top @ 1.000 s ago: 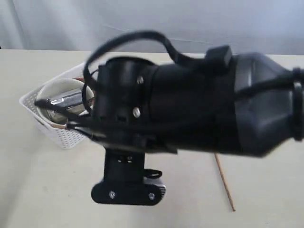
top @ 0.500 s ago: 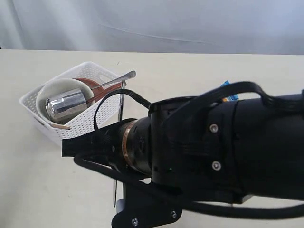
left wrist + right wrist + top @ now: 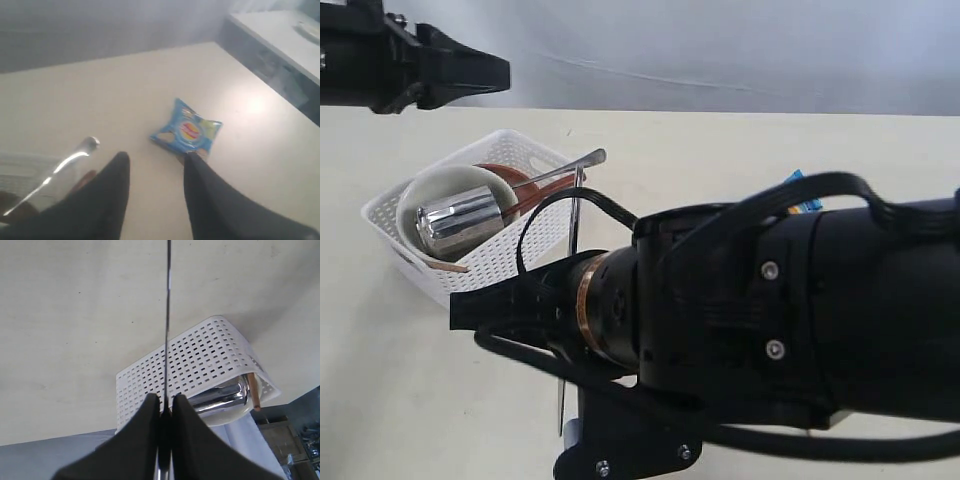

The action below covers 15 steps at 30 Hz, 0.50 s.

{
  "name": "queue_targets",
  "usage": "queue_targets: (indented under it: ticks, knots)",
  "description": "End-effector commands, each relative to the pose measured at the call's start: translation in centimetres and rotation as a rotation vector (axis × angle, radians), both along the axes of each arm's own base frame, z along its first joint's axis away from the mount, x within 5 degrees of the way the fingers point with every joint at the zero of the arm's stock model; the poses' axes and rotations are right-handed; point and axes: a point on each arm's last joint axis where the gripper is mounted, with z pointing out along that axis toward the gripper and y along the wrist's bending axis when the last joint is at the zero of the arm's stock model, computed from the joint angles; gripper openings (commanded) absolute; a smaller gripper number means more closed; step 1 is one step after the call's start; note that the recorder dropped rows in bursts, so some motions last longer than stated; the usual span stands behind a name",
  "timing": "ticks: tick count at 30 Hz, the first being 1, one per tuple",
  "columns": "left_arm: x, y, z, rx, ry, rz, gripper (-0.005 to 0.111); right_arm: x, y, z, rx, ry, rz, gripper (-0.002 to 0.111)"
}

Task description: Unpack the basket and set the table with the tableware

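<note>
Right gripper (image 3: 166, 399) was right up front, its two black fingers pinched together on a slim steel utensil (image 3: 167, 315). It showed edge-on, so I honestly couldn't tell knife from fork. It stuck straight out from the fingertips over the pale cream tabletop (image 3: 75, 315) and crossed in front of the white perforated plastic basket (image 3: 200, 365). The basket sat on the table with a cream bowl (image 3: 435, 185) inside. A shiny steel cup (image 3: 220, 396) lay on its side in the bowl, a reddish-brown round plate (image 3: 515, 178) was tucked behind it, and a long steel handle (image 3: 565, 167) poked out over the rim. Farther back, the left gripper (image 3: 155, 162) hovered over the table, fingers apart, nothing between them. Past its tips a small blue chip bag (image 3: 188, 131) lay flat on the table, well apart from the basket.
</note>
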Motion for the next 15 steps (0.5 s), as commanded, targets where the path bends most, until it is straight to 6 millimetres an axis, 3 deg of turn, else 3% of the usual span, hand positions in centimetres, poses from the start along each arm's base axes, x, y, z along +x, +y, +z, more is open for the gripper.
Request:
queue_targets:
  ticks: [1, 8, 11, 15]
  knots:
    - [0.5, -1.4, -0.1, -0.057, 0.087, -0.228, 0.038, 0.0, -0.1, 0.3, 0.005, -0.011, 0.004, 0.0]
    - [0.0, -2.0, -0.9, -0.11, 0.152, -0.372, 0.066, 0.0, -0.1, 0.3, 0.003, -0.017, 0.008, 0.0]
    - [-0.6, -2.0, -1.5, -0.122, 0.18, -0.403, 0.066, 0.0, -0.2, 0.3, 0.001, -0.016, 0.001, 0.0]
    - [-1.7, -1.8, -4.1, -0.097, 0.214, -0.398, 0.066, 0.0, -0.2, 0.3, 0.002, -0.015, -0.002, 0.0]
